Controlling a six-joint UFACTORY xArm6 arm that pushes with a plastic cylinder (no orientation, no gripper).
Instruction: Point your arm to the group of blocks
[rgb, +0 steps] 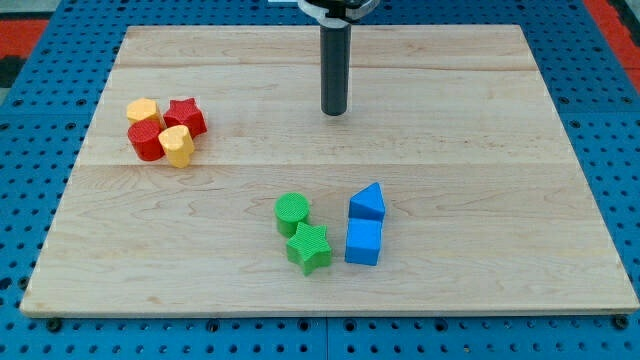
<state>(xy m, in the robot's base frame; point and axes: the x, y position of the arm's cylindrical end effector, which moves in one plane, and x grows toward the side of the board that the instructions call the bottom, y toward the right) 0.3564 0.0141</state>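
Observation:
My tip (333, 112) rests on the wooden board (480, 150) near the view's top centre, apart from all blocks. At the view's left sits a tight group: a yellow block (143, 110), a red star (186, 116), a red cylinder (146, 141) and a yellow heart-like block (177, 145). Below my tip, toward the view's bottom, are a green cylinder (292, 212), a green star (309, 247), a blue triangular block (367, 202) and a blue cube (363, 242).
The board lies on a blue perforated table (610, 120). A red area (40, 30) shows at the view's top left, beyond the board.

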